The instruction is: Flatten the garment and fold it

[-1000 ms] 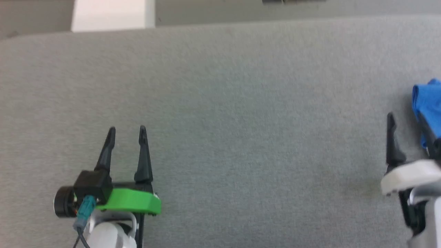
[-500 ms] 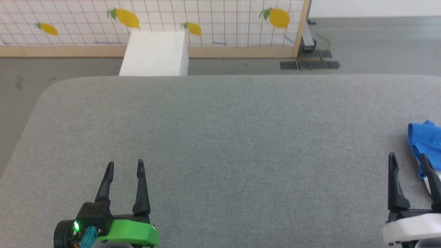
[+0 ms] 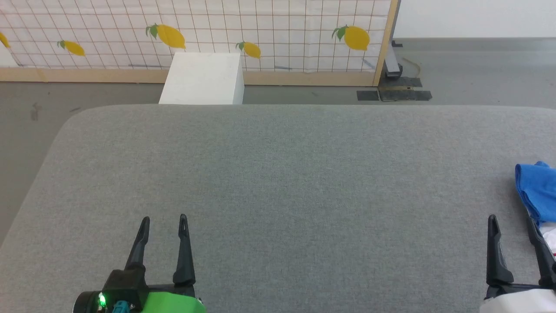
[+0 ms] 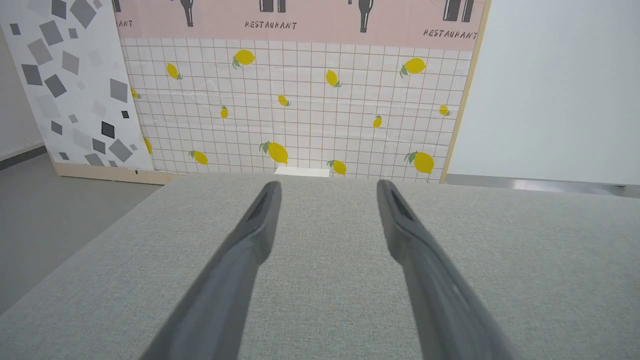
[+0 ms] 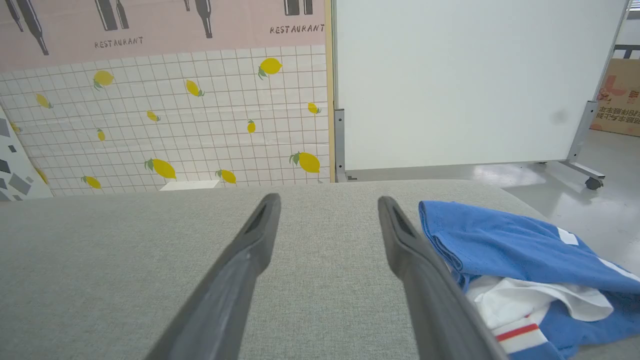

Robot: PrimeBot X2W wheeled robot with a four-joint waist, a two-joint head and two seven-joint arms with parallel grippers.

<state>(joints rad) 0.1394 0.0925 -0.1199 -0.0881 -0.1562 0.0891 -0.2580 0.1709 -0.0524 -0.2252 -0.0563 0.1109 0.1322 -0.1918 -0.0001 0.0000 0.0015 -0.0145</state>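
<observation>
Camera tilt and a small lift of both grippers since a second ago: the head view has swung up to take in the far wall, while the shirt holds the same place on the grey pad (image 3: 278,174). Left gripper (image 3: 164,218) has its fingers spread wide with nothing between them, bare pad ahead and on both sides of it. Right gripper (image 3: 511,219) is likewise spread wide and holding nothing. Shirt (image 3: 536,191) is bunched just outboard of the right gripper's right finger, its blue fold reaching a bit past that fingertip and white sleeve cloth with red trim lying alongside the finger. Can't tell whether cloth and finger touch. In the right wrist view the shirt (image 5: 500,245) runs from beside the finger out to the right, none of it between the fingers. No clean long axis, since it's a crumpled heap and partly cut off by the frame edge. Right arm is much the nearer, left is well apart across the pad. My read: the next move is to close both grippers, empty, about where they are.
</observation>
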